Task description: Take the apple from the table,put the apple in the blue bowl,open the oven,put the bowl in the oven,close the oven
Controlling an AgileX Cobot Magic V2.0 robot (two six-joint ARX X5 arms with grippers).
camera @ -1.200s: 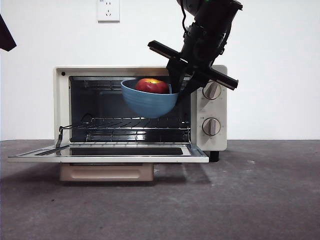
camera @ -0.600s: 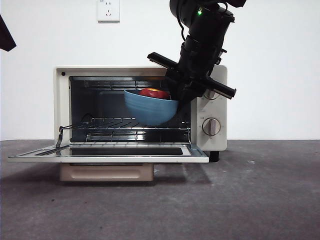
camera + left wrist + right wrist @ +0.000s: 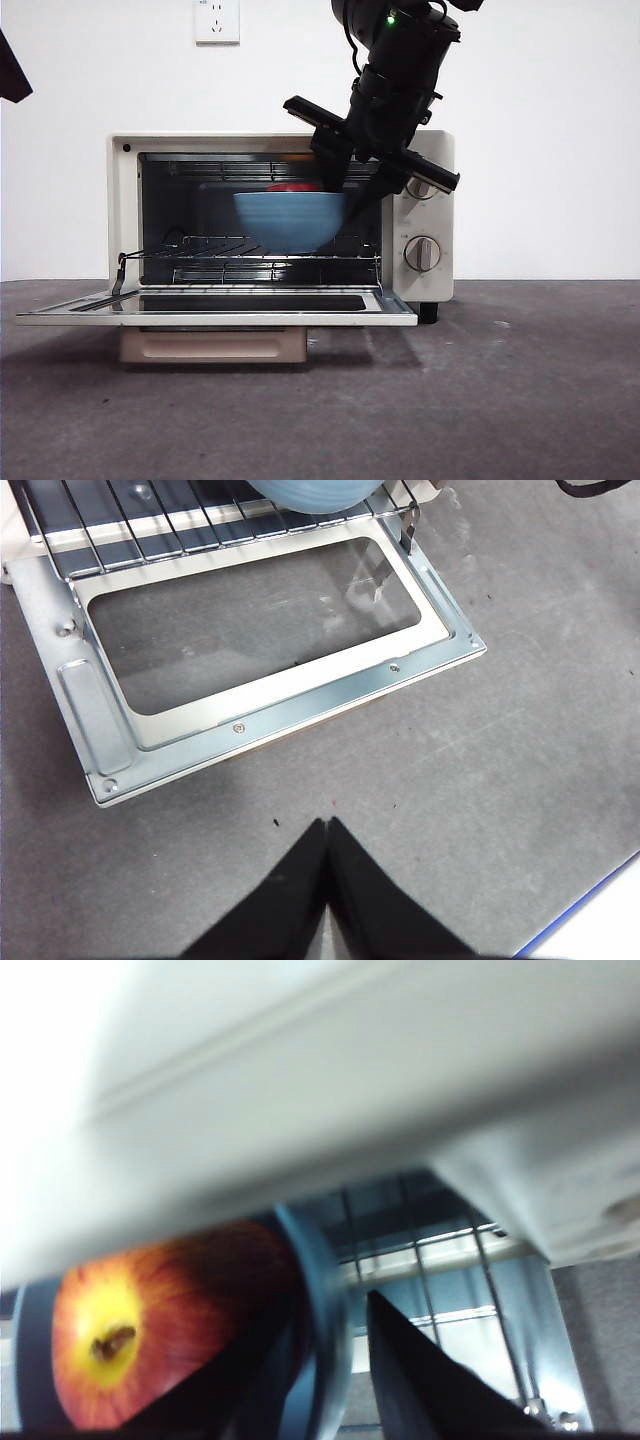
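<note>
White wall is filling the background of the front view, with a socket (image 3: 217, 20) at the upper left, and the dark grey table (image 3: 500, 400) is spreading across the lower part of the frame. At centre the cream-white oven (image 3: 430, 270) is standing with its door (image 3: 215, 308) lying flat and open toward the camera. The blue bowl (image 3: 290, 220) is sitting level inside the cavity, its base at the wire rack (image 3: 200, 248); whether it is resting on the rack is hard to tell. A sliver of the red apple (image 3: 292, 186) is showing above the bowl's rim.

From the top of the frame the right gripper (image 3: 352, 188) is reaching down to the bowl's right edge. Its wrist view is showing the two black jaws straddling the bowl's rim (image 3: 318, 1310), one inside beside the apple (image 3: 150, 1330) and one outside, opening with the wall between them.

Elsewhere, the left gripper (image 3: 327, 825) is hanging above bare table in front of the open door (image 3: 270, 640), its jaws pressed together on nothing.
</note>
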